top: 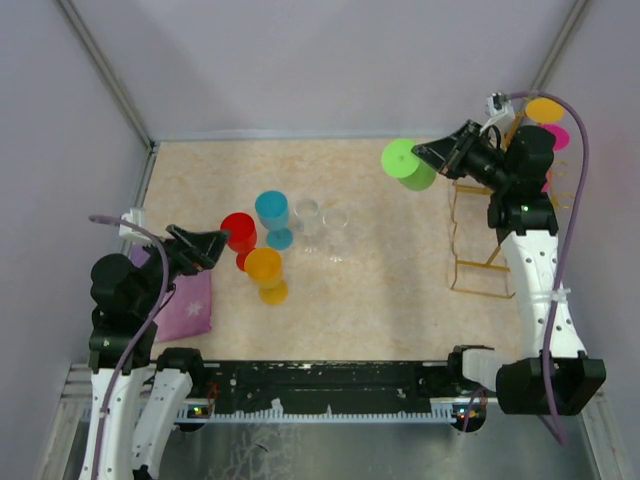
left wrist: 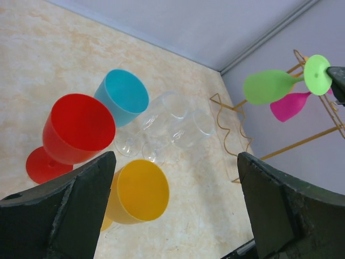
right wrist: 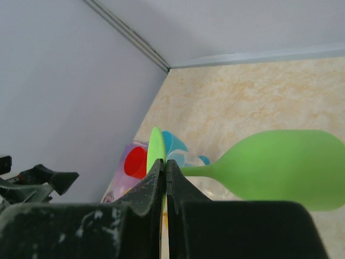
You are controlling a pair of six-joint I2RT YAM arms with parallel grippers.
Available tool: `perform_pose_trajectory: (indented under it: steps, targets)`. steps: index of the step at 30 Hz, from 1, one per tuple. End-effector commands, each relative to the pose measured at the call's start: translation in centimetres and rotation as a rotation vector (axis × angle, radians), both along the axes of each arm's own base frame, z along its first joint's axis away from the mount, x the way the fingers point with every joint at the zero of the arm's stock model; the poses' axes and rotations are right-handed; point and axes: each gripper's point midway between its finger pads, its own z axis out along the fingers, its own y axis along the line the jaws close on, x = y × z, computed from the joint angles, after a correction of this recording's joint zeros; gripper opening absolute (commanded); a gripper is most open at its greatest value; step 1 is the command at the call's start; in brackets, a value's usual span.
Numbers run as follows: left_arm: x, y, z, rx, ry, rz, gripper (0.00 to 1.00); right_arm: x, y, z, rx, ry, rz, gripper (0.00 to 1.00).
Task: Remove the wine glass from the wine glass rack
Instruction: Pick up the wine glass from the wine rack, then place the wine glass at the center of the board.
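one green glass (top: 408, 165), two on rack (top: 480, 264), five standing

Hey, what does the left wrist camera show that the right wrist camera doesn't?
Only the left wrist view: the gold wine glass rack, a pink glass at it, and the open left gripper. Only the right wrist view: how the right gripper, shut, pinches the foot of the green wine glass. Both: the green wine glass, the red glass and the blue glass.
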Motion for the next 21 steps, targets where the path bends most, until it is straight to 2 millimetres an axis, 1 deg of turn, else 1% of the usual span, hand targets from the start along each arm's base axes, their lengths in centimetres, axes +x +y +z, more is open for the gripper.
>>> perform_pose_trajectory:
  steps: [1,6,12,15,18,21]
  targets:
    - [-0.7,-1.7,2.7,-0.033,-0.110,-0.114,0.99,-3.7,1.2,2.9,0.000,-0.154,0.089,0.00]
    - [-1.2,-3.5,3.7,-0.056,-0.144,-0.238,0.99,-6.1,2.1,2.4,0.011,-0.178,0.157,0.00]
    - [-1.9,-5.7,4.6,-0.088,-0.159,-0.416,0.99,-8.5,3.2,2.9,0.002,-0.224,0.255,0.00]
    - [-2.2,-6.4,5.3,-0.098,-0.166,-0.478,0.97,-9.8,3.8,3.0,-0.010,-0.248,0.320,0.00]
    - [-2.6,-6.9,6.0,-0.111,-0.178,-0.529,0.97,-10.7,4.6,2.8,-0.018,-0.255,0.376,0.00]
    - [-2.9,-7.5,6.0,-0.125,-0.166,-0.578,0.96,-11.3,5.8,2.4,-0.037,-0.257,0.433,0.00]
